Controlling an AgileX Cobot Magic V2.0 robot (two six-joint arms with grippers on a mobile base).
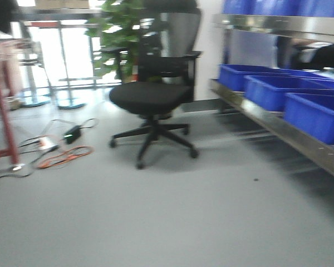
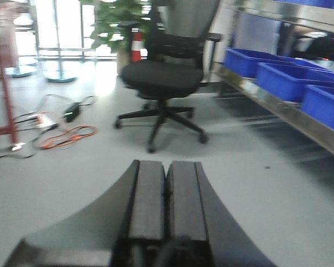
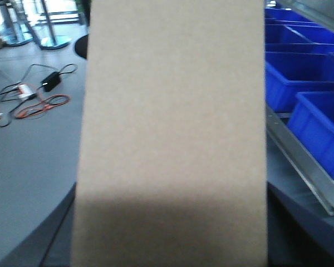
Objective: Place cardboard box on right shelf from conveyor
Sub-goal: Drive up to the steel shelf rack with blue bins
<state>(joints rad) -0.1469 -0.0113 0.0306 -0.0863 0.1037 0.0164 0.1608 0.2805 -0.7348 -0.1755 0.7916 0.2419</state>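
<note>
The cardboard box fills the middle of the view, upright, its plain tan face shadowed toward the bottom; the dark fingers of the right end effector flank its lower edges on both sides. Right of it, blue bins sit in a row along the front edge of the right shelf; left of it, an orange cable and a black adapter lie on the grey floor.

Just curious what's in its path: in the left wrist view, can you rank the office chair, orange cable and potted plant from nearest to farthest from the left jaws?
1. The office chair, straight ahead, and the orange cable, on the floor to the left: too close to call.
2. The potted plant, far back behind the chair.
</note>
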